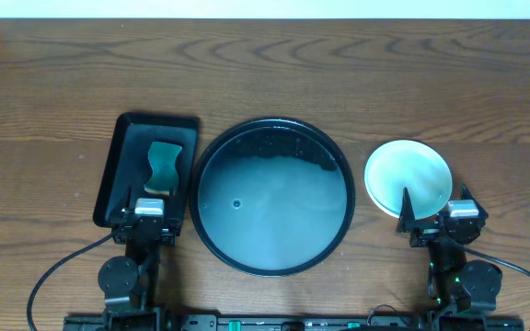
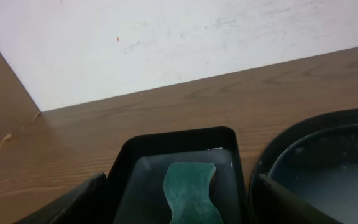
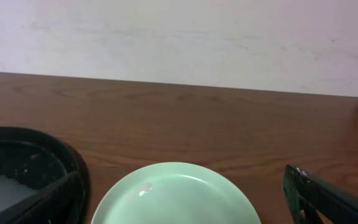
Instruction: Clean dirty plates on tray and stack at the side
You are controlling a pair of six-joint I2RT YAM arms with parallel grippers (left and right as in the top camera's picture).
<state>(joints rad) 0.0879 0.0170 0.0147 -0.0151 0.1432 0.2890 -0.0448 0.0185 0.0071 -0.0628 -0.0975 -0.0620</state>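
Note:
A pale mint green plate (image 1: 408,170) sits on the table right of the large round black tray (image 1: 274,207); whether other plates lie under it I cannot tell. The tray holds no plates, only a wet, glossy floor. My right gripper (image 1: 435,204) stands open at the plate's near edge, one finger over its rim. In the right wrist view the plate (image 3: 176,196) lies between the wide-apart fingers of the right gripper (image 3: 185,208). My left gripper (image 1: 151,193) is open over the near end of the rectangular tray. In the left wrist view the left gripper (image 2: 179,211) holds nothing.
A small rectangular black tray (image 1: 116,175) lies left of the round tray, with a green wavy sponge (image 1: 162,165) in it. The sponge (image 2: 188,186) lies flat below my left fingers. The round tray's rim (image 2: 303,127) is close on the right. A white wall borders the table's far edge.

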